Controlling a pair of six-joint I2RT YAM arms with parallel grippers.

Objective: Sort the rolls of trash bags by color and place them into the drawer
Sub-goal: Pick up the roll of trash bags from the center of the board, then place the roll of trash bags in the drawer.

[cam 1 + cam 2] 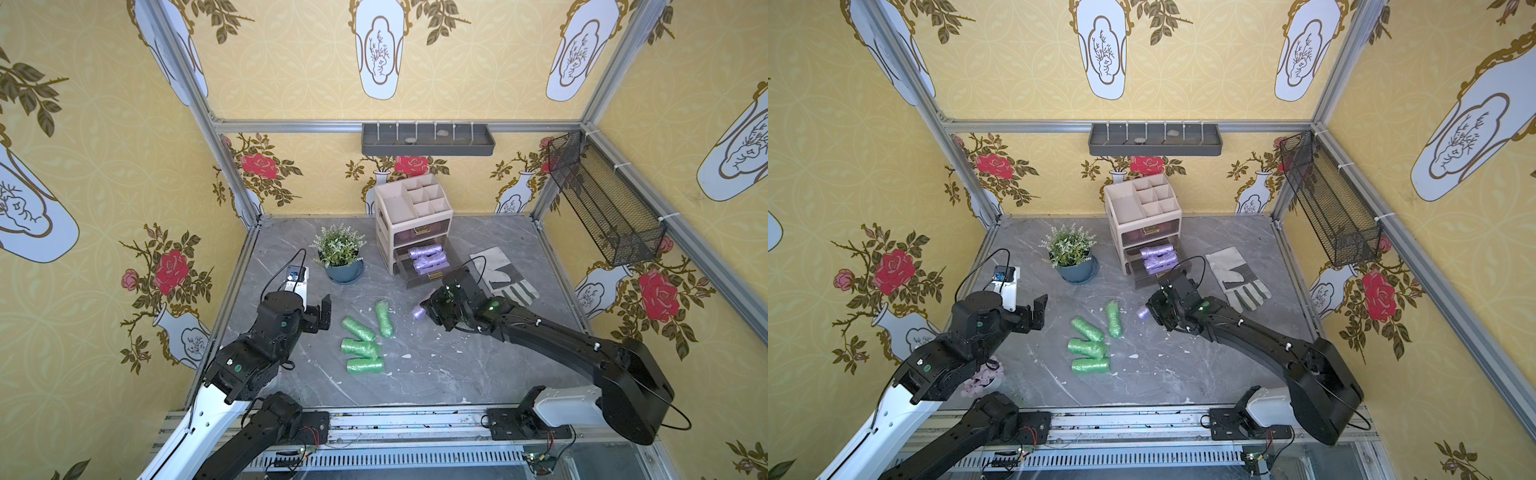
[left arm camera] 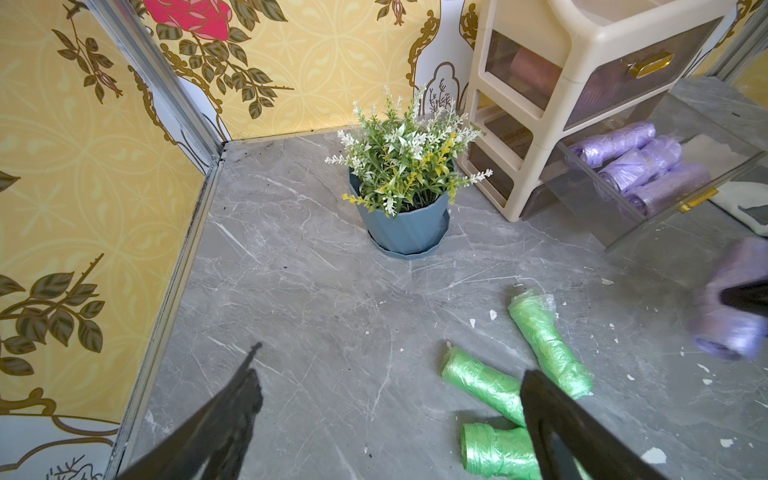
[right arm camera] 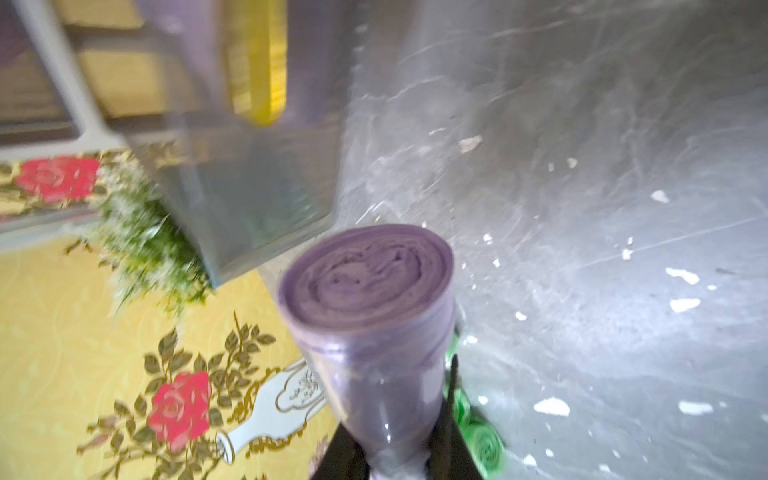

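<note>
Wide bare marble tabletop (image 1: 457, 374) toward the front and right; open lane between potted plant (image 1: 340, 255) and four green rolls (image 1: 365, 336); drawer (image 1: 402, 258) open at the top, partly filled by three lilac rolls (image 1: 426, 258); approach flanked by plant and work glove (image 1: 505, 276); right gripper (image 1: 428, 309) with held roll (image 1: 418, 312) just before the drawer front.
</note>
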